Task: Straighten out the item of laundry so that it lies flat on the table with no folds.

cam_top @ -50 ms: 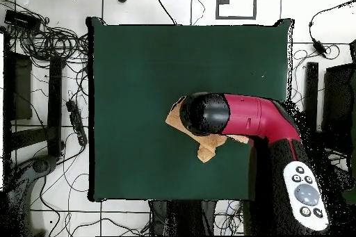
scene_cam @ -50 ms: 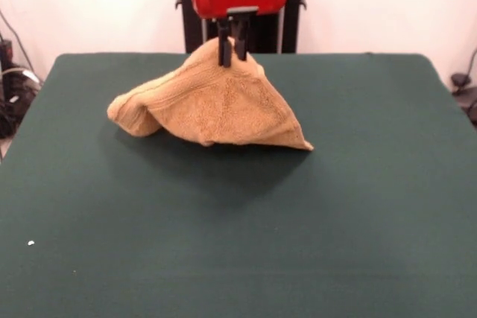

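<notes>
While the claw (scene_cam @ -50 ms: 232,56) is pinched shut on the peak of the towel (scene_cam @ -50 ms: 212,106), the cloth hangs off it like a little tent, so it's clearly nowhere near flat yet. Seen from the front, the towel sits on the tabletop (scene_cam @ -50 ms: 358,206) towards the robot's side and roughly mid-width, with one pointed corner touching down to the right of the claw and a rolled, doubled-over lump slumped to its left. From overhead most of it is hidden under the red arm (cam_top @ -50 ms: 250,116); only a tan edge and a corner poke out beside it (cam_top @ -50 ms: 207,149), again on the half of the green surface nearer the robot's base.

Handling-wise this looks like easy stuff: light, soft terry, totally floppy, nothing fragile. It'll drape and follow wherever it's pulled, but it won't hold a shape, and the nap probably drags a bit on the felt-like top, which could actually help spread it if it gets towed sideways. Downside is that a grab in the middle of the cloth just makes a cone like this one.

Best place to take hold, I'd guess, is a hemmed corner or the smooth band near a short end, then pull away from that bunched left lump.
</notes>
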### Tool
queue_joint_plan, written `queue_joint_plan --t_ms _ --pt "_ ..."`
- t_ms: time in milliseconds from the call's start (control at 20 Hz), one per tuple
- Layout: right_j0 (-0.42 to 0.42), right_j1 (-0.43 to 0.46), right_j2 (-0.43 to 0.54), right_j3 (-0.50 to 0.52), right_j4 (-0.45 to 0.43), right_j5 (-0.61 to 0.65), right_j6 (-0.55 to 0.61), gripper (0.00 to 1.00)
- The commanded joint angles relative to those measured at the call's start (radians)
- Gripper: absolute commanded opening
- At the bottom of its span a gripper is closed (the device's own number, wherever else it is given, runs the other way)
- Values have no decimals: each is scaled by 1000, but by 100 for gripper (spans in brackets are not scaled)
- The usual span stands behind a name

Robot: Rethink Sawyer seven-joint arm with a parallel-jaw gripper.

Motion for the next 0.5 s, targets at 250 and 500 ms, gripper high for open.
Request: queue_joint_plan --t_ms 250,500 --pt "-12 218 119 -56 8 -88 16 0" --pt "-3 284 136 -131 -6 -95 -16 0"
